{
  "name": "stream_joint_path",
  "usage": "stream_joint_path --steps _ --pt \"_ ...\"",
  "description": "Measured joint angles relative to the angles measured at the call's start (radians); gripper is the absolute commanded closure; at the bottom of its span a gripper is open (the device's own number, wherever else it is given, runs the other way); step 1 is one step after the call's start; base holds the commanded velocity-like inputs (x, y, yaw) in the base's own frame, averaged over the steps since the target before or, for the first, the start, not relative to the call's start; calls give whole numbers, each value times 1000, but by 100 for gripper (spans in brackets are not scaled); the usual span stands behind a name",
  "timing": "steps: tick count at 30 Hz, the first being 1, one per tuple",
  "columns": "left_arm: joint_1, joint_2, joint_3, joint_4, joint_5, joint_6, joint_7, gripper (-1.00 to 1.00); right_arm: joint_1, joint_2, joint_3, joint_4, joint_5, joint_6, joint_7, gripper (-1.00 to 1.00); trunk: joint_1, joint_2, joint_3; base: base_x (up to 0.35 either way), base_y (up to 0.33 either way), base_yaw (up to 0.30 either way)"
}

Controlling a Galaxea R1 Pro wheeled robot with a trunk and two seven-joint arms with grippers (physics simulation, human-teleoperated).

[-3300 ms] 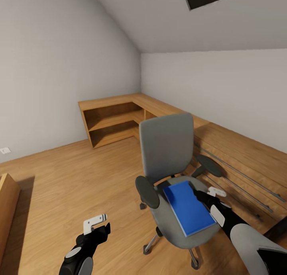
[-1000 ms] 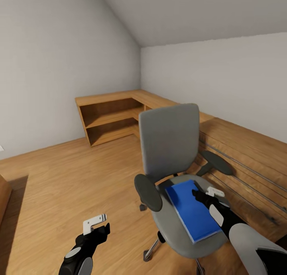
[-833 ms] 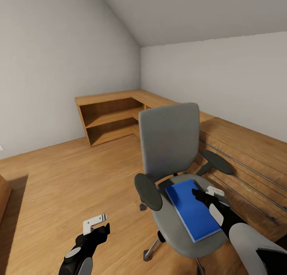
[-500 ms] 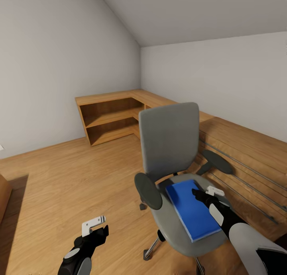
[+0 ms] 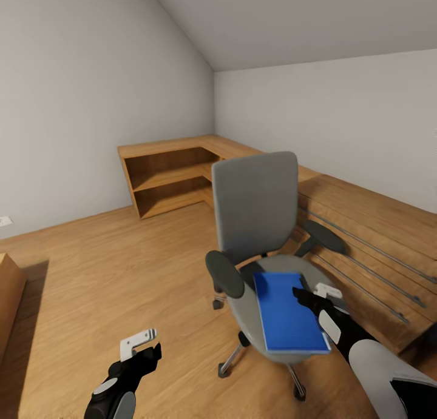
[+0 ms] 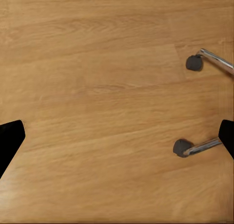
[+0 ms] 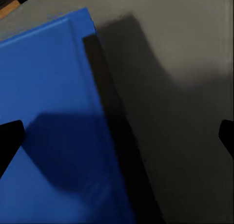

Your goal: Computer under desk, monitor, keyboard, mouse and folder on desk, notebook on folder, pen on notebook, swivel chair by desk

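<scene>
Left gripper (image 5: 141, 344): fingers apart, above bare wood floor (image 5: 121, 273). Swivel chair (image 5: 258, 213): grey padding, black armrests, chrome base. Folder (image 5: 285, 313): flat, bright blue, on the seat. Right gripper (image 5: 312, 294): fingers apart, straddling the folder's edge.
</scene>
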Motion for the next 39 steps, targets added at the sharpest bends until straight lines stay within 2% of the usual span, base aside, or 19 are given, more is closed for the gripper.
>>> stream_joint_path --steps 17,39 --pt "0 0 -1 0 0 0 1 -100 0 0 1 3 -1 0 2 -100 0 0 0 -118 0 0" --pt "0 -3 -3 3 1 0 1 -100 1 -1 3 9 -2 -8 4 -100 -85 154 69 -1 0 0"
